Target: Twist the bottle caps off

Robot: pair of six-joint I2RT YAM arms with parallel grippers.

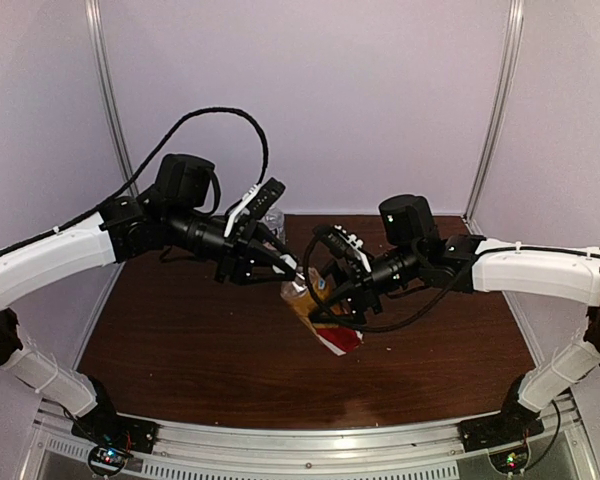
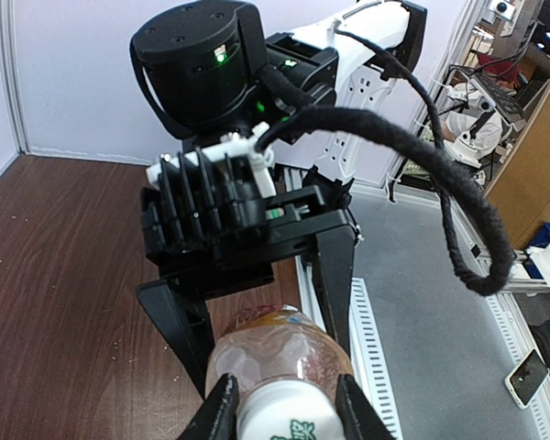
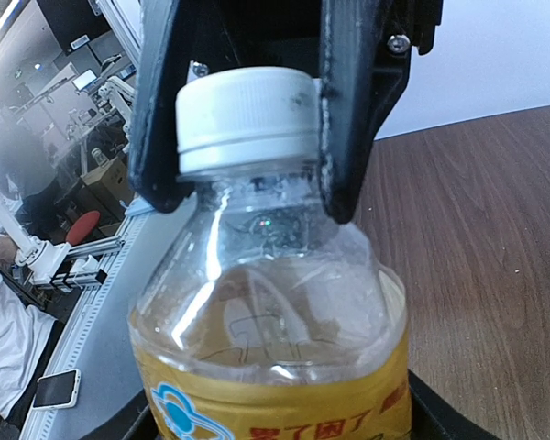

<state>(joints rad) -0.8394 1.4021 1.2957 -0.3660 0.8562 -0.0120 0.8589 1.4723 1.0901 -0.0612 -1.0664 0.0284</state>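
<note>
Item: amber bottle (image 1: pixel 325 322), red-and-white label, tilted over the table (image 1: pixel 180 330); whether its base rests there cannot be told. White cap (image 3: pixel 247 115): seated on the bottle's neck, not visibly lifted. Left gripper (image 2: pixel 286 403): at the bottle's top, clenched on the cap, one finger on each side. Right gripper (image 2: pixel 266 341): at the bottle's body just below the shoulder, fingers straddling it; whether they press firmly cannot be told. Second bottle (image 1: pixel 272 222): clear, behind the amber bottle, partly hidden, its cap not discernible. Hazards, as judged: with a loose grip on the body, a twist would spin the whole bottle and the cap would not loosen. A hard squeeze on thin plastic could push liquid out as the seal breaks, the more so at this tilt. The cap could slip between the left fingers.
</note>
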